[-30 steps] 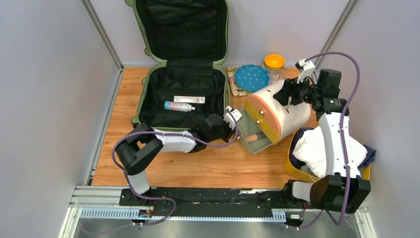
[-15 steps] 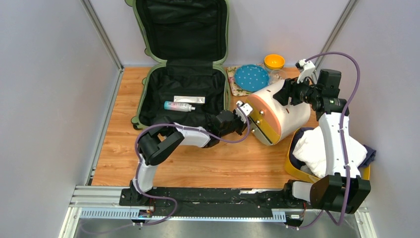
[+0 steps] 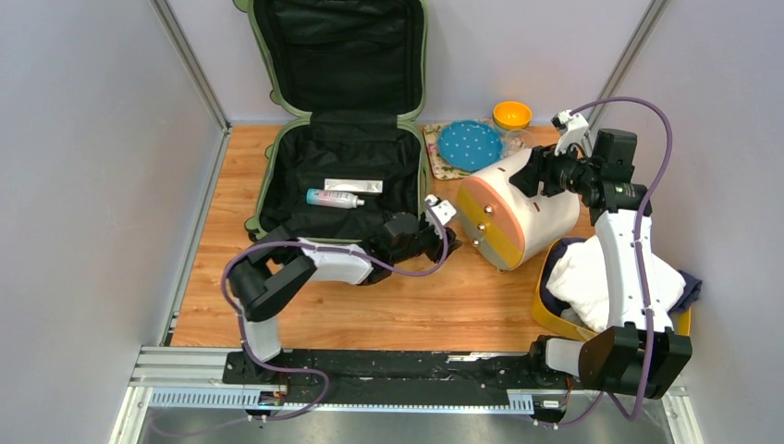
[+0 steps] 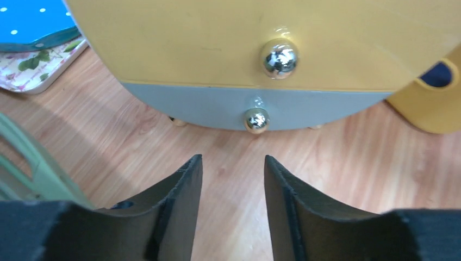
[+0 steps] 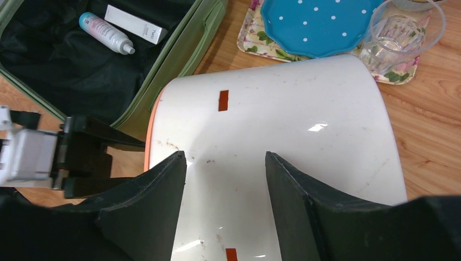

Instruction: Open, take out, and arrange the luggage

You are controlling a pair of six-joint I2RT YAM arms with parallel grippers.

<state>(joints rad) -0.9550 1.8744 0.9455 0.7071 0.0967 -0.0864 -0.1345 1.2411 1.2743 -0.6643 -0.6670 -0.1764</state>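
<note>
- The luggage (image 3: 265, 176) is lying open at the 11 o'clock part of the table (image 3: 416, 305); its lid is standing upright against the back wall, and its black lining is showing in both halves.
- A spray bottle (image 3: 335, 198) and a flat white box (image 3: 353, 185) are lying side by side in the lower half; the box is sitting at the bottle's 12 o'clock.
- The round drawer box (image 3: 527, 208) is sitting on the table at the luggage's 3 o'clock, just beside its green rim; all three drawer fronts are sitting flush, each showing a shiny knob (image 4: 278, 58).
- The left gripper (image 3: 447, 239) is hovering low over the wood between the luggage and the drawer box, pointing at the lowest knob (image 4: 256, 120); its claw is released, the fingers standing apart with only bare table between them, apart from the knob.
- The right gripper (image 3: 536, 171) is reaching down onto the drawer box from its 1 o'clock; its claw is spread over the white shell (image 5: 282, 125), clasping nothing; whether the fingertips (image 5: 179, 163) are touching the shell I cannot tell.
- A blue dotted plate (image 3: 470, 144) is resting on a floral tray (image 3: 442, 166) at the drawer box's 11 o'clock; a clear glass (image 5: 399, 35) is standing on the same tray, with an orange bowl (image 3: 511, 115) behind it.
- A yellow tray (image 3: 553, 324) holding white cloth (image 3: 592, 277) is sitting at the table's 4 o'clock.
</note>
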